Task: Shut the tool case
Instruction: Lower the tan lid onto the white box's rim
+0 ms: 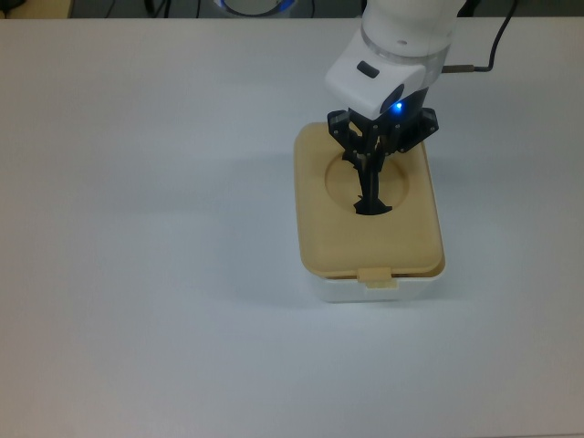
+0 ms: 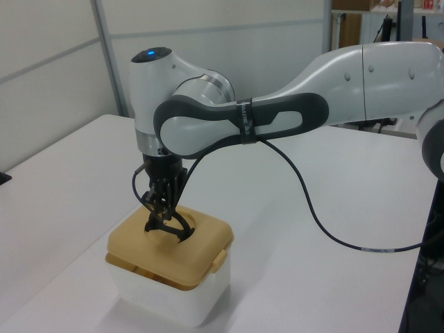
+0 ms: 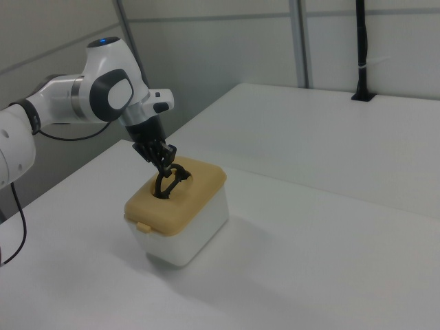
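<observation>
1. Here, the beige lid [image 1: 368, 242] lies over the white tub [image 2: 170, 298] of the tool case, covering nearly all of the tub's opening, on the white surface [image 1: 146, 274].
2. The gripper [image 1: 372, 196] is above the lid's round recess [image 1: 345, 178]; its fingers [image 2: 158, 208] are narrowed onto the black handle [image 2: 166, 225].
3. In the left view, a gap shows between lid and tub rim at the left view's left.
4. A black cable [image 2: 326, 229] hangs from the arm.
</observation>
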Robot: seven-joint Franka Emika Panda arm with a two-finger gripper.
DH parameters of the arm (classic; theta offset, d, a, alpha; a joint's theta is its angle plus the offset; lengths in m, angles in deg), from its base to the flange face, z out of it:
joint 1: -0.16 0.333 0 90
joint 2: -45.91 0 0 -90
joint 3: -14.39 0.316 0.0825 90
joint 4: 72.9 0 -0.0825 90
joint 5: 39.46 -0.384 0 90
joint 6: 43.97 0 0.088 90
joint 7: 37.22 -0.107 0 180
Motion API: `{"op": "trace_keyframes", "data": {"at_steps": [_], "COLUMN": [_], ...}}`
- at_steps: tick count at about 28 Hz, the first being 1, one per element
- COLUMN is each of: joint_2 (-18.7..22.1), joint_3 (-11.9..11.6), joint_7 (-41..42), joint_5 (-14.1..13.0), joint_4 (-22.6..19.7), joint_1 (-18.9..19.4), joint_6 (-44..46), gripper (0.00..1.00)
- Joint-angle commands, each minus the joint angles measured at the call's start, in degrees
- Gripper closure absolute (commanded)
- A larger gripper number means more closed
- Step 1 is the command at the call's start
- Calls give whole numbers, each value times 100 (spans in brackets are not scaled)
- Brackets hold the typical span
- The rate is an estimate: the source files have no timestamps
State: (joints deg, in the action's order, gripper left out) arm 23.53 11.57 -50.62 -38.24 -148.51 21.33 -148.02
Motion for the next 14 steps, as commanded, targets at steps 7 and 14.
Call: {"op": "trace_keyframes", "data": {"at_steps": [7,14], "joint_2": [-162,-171], "joint_3": [-52,-43], "joint_7": [-189,-365], "joint_5": [114,334], "joint_4": [100,91], "joint_1": [115,247], "joint_6": [-89,-80], "gripper": [0,0]}}
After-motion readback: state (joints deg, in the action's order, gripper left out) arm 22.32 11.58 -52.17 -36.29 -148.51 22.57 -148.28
